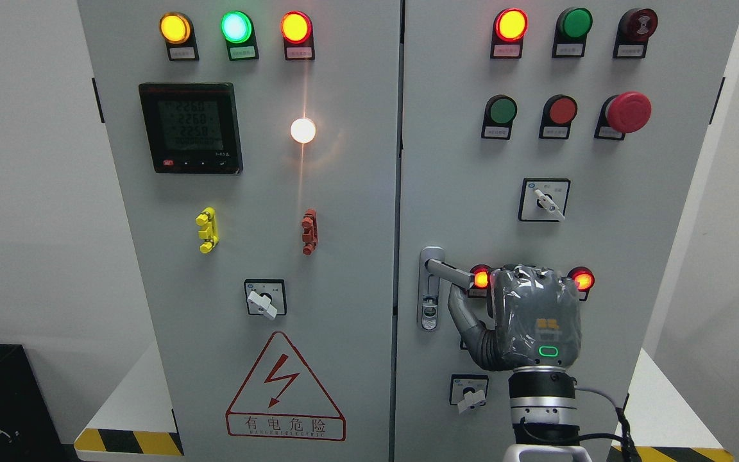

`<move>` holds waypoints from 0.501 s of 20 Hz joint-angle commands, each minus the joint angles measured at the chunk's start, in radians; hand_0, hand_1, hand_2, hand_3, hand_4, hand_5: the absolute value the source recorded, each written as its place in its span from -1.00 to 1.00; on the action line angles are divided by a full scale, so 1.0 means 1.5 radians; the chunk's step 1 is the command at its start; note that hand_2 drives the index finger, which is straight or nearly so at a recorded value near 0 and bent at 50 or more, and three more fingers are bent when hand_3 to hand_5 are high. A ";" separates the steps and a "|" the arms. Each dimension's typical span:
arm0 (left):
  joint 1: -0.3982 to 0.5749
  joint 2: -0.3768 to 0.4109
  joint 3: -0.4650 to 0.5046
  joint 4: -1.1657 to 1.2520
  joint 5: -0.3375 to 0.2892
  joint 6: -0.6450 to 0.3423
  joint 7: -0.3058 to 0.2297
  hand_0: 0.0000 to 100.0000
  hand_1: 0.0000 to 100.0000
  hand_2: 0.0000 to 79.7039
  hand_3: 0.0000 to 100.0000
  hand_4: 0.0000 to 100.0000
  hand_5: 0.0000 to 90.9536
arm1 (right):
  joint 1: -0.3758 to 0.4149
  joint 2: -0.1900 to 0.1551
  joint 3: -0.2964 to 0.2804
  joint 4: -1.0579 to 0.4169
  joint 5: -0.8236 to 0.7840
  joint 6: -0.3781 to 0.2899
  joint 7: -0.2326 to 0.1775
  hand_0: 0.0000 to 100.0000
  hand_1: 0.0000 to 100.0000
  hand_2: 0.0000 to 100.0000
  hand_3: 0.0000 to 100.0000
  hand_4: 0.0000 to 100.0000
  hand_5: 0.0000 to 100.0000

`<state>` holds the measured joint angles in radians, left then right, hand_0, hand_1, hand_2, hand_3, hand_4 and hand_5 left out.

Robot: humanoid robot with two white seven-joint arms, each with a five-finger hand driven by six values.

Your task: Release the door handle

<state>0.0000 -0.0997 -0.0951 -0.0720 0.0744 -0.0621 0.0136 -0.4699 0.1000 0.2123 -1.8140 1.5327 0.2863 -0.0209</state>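
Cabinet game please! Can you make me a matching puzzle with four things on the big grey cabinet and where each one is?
Things:
1. door handle
2. mushroom button
3. digital meter
4. warning triangle

Places:
A. bottom of the left door
B. upper left door, under the three lamps
C. upper right door, far right
D. left edge of the right door, beside the right hand

Pairs: 1-D, 2-C, 3-B, 4-A

White platform, hazard-striped front edge; grey elec cabinet stands on it.
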 commanded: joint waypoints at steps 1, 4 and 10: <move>0.011 0.000 0.000 0.000 0.000 -0.001 0.000 -0.76 0.11 -1.00 -1.00 -1.00 -1.00 | -0.001 0.000 0.000 0.000 0.000 0.000 0.001 0.04 -0.47 0.93 1.00 1.00 1.00; 0.011 0.000 0.000 0.000 0.000 -0.001 0.000 -0.76 0.11 -1.00 -1.00 -1.00 -1.00 | -0.001 0.000 -0.001 0.000 0.000 0.000 0.001 0.04 -0.48 0.93 1.00 1.00 1.00; 0.011 0.000 0.000 0.000 0.001 -0.001 0.000 -0.76 0.11 -1.00 -1.00 -1.00 -1.00 | 0.004 0.000 0.000 -0.007 -0.001 -0.002 0.000 0.04 -0.48 0.93 1.00 1.00 1.00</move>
<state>0.0000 -0.0997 -0.0951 -0.0720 0.0744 -0.0621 0.0136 -0.4696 0.0998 0.2117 -1.8160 1.5319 0.2851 -0.0240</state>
